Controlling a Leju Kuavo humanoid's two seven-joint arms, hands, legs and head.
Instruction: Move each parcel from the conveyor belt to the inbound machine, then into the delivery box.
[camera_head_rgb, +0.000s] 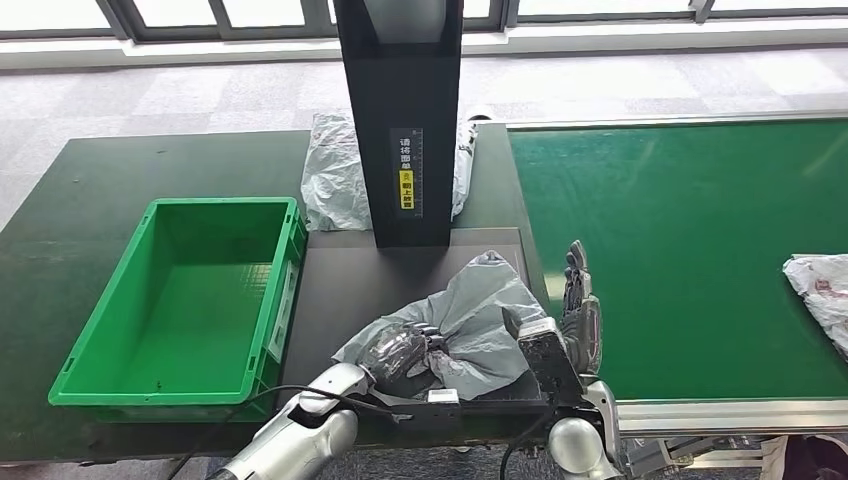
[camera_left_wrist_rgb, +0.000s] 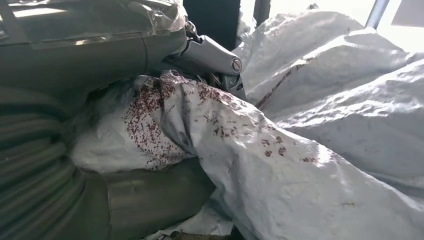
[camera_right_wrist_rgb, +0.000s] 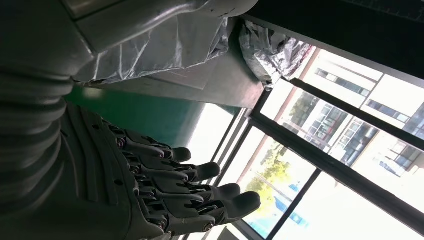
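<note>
Nearest, the left hand (camera_head_rgb: 400, 352) grips a crumpled grey plastic parcel (camera_head_rgb: 478, 310), fingers curled into its wrapping; the parcel rests on the dark flat platform (camera_head_rgb: 350, 285) of the inbound machine. Beside it, the right hand (camera_head_rgb: 580, 310) stands upright at the near edge of the green conveyor belt (camera_head_rgb: 680, 230), fingers extended side by side, holding nothing. Left lies an empty green plastic delivery box (camera_head_rgb: 185, 300). Farther back, a second grey parcel (camera_head_rgb: 335, 175) lies behind the machine's black upright column (camera_head_rgb: 400, 110); a white parcel (camera_head_rgb: 820, 295) sits on the belt's right edge.
</note>
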